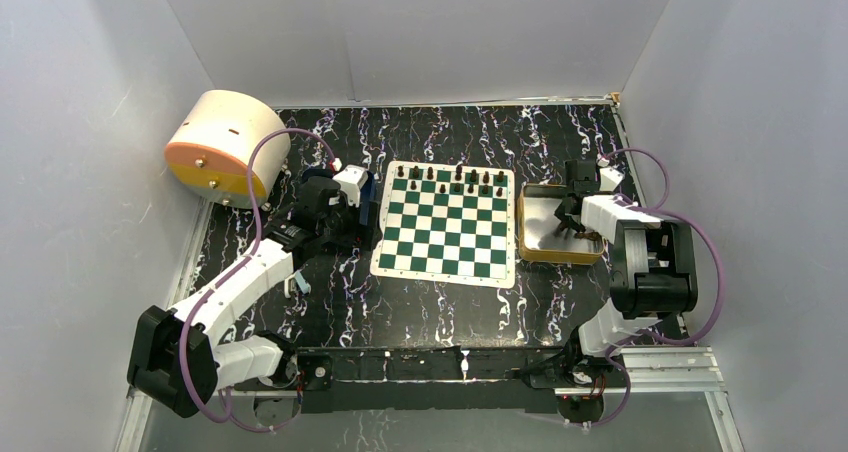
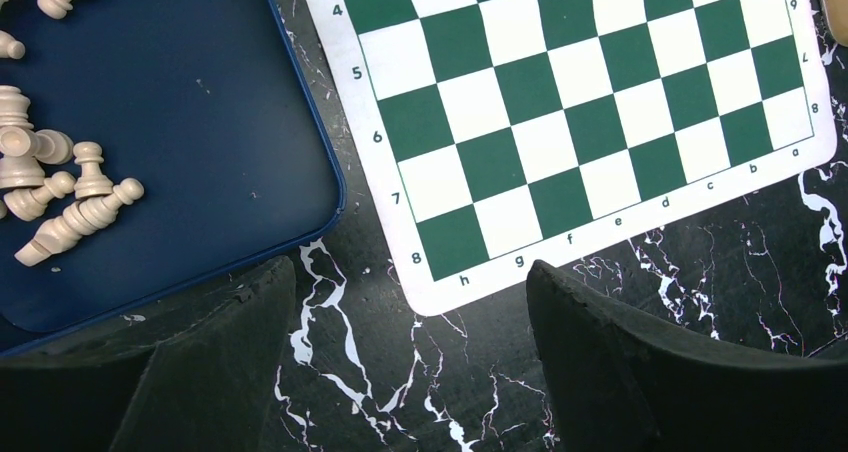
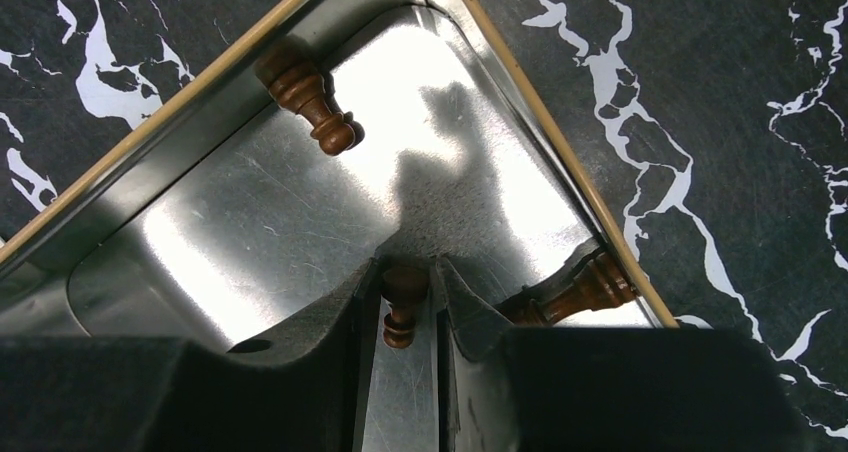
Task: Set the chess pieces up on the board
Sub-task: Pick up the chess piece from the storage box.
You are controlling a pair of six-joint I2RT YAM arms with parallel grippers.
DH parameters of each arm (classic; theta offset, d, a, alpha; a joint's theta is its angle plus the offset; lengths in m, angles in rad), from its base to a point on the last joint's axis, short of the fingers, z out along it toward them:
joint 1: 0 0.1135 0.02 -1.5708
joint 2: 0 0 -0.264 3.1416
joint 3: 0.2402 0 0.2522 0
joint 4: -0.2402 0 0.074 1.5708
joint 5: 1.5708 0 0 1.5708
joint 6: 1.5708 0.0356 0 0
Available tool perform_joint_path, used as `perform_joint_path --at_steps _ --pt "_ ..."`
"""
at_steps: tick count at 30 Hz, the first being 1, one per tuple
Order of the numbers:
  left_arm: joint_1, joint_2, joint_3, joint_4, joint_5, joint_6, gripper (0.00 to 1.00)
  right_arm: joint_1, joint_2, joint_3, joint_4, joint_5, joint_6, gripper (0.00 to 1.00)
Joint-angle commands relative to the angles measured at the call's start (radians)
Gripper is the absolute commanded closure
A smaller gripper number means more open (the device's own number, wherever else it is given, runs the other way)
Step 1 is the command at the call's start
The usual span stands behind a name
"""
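Progress is partial: dark chess pieces (image 1: 455, 180) line the far rows of the board (image 1: 446, 234), two lie in the tin tray (image 3: 250, 222), and the right gripper (image 3: 403, 307) pinches a third piece (image 3: 402, 312) there. The left gripper (image 2: 410, 302) gapes empty beside unplaced pale pieces (image 2: 80, 217).

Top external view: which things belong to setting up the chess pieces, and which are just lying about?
Job: flat green-and-white checked board; small dark brown chess pieces on its far rows; gold rectangular tin tray holding more; right gripper, shut on one brown piece; blue tray of cream chess pieces.
Lying about: round cream-and-orange drum.
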Motion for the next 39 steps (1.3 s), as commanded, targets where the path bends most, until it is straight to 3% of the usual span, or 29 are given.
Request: perform_joint_path --at_steps 1,12,22,28,34,39 --pt "0.004 -0.018 -0.003 0.009 -0.004 0.012 0.18 -0.003 -0.002 0.002 0.017 -0.013 0.012 0.68" --pt "0.004 -0.024 -0.007 0.011 -0.012 0.000 0.22 -0.004 -0.032 0.062 -0.046 -0.051 -0.049 0.82" --pt "0.004 -0.026 -0.010 0.013 -0.003 -0.009 0.26 -0.002 -0.073 0.157 -0.188 -0.084 -0.132 0.85" --pt "0.004 -0.018 0.008 0.049 0.024 -0.081 0.31 -0.002 -0.148 0.174 -0.230 -0.264 -0.062 0.84" --pt "0.004 0.012 0.060 0.149 0.123 -0.248 0.36 0.009 -0.244 0.118 -0.161 -0.521 0.105 0.83" --pt "0.003 0.067 0.110 0.194 0.165 -0.344 0.40 0.076 -0.271 0.109 -0.127 -0.611 0.208 0.83"
